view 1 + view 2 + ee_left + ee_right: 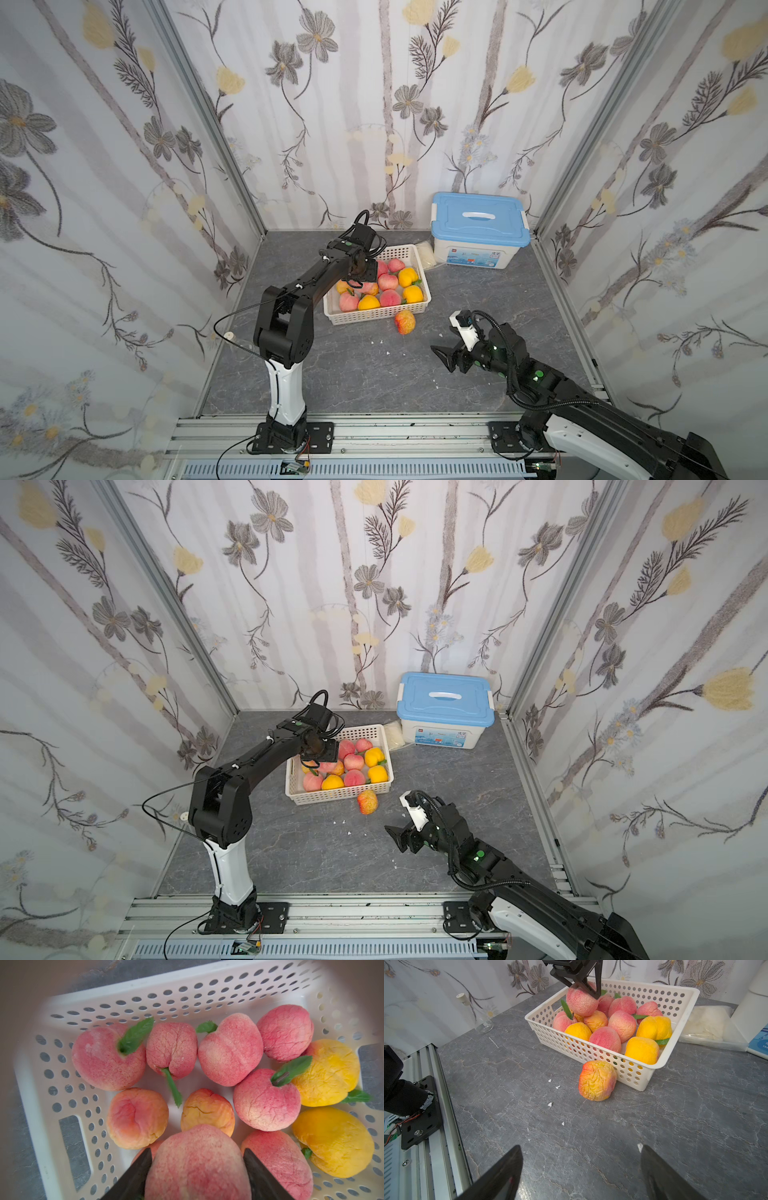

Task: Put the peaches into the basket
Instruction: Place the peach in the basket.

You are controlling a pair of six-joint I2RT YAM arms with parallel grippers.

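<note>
Peaches (389, 298), pink-red and orange-yellow toys, fill the shallow white perforated plastic basket (376, 315); the left hand (198, 1154) clenches one pink peach (581, 1002) above them. At the basket's 5 o'clock a wrinkled orange-red peach (404, 322) touches its wall on the grey tabletop (353, 374); farther out, the right hand (580, 1148) is released, empty.

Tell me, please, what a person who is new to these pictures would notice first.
The white basket, toward the back of the table and crowded with pink and yellow peaches, catches the eye first. Just above its fruit, the left fingers grip one pink peach. One wrinkled orange peach lies alone on the table, right beside the basket's near wall.
</note>
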